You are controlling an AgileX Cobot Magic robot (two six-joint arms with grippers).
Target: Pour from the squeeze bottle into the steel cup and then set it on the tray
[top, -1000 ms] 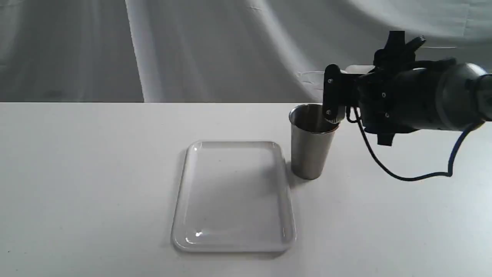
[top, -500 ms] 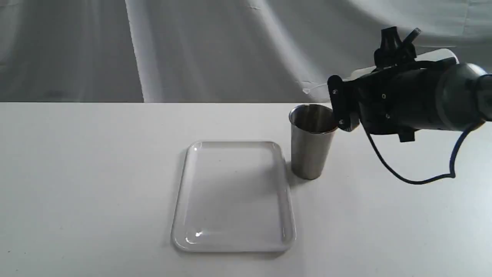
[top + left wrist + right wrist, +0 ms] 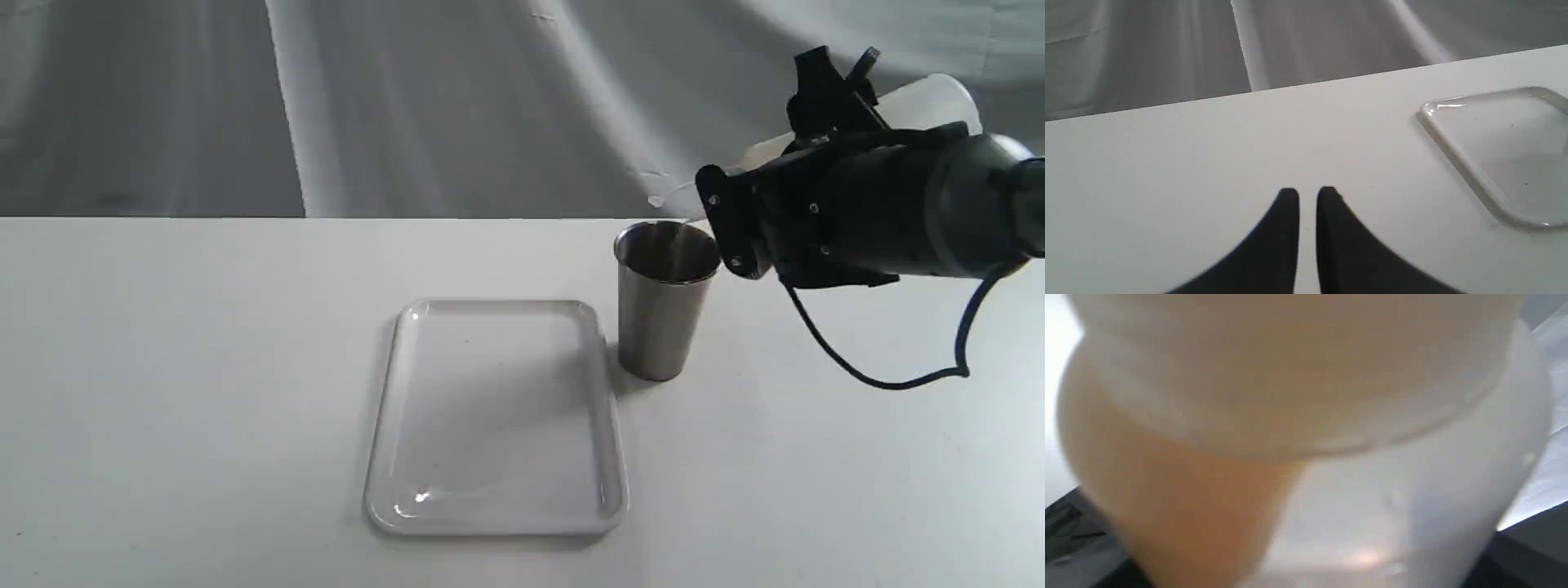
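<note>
The squeeze bottle hangs in the air at the far right of the scene. It is tilted steeply, with its base raised to the right and its thin nozzle slanting down to the left, toward the mouth of the steel cup. In the right wrist view its whitish body fills the picture, and amber liquid is pooled along one side. The right gripper is clenched around the bottle's body and hides most of it from the exterior camera. I cannot tell whether liquid is running from the nozzle.

The cup stands upright on the white table, below and just left of the gripper. The tray lies flat just left of the cup, its far right corner close to the cup's base but not touching it.

The left gripper, seen only by its own wrist camera, is well left of the tray above the bare table. Its jaws are drawn almost together and grasp nothing. Grey cloth hangs behind the table.
</note>
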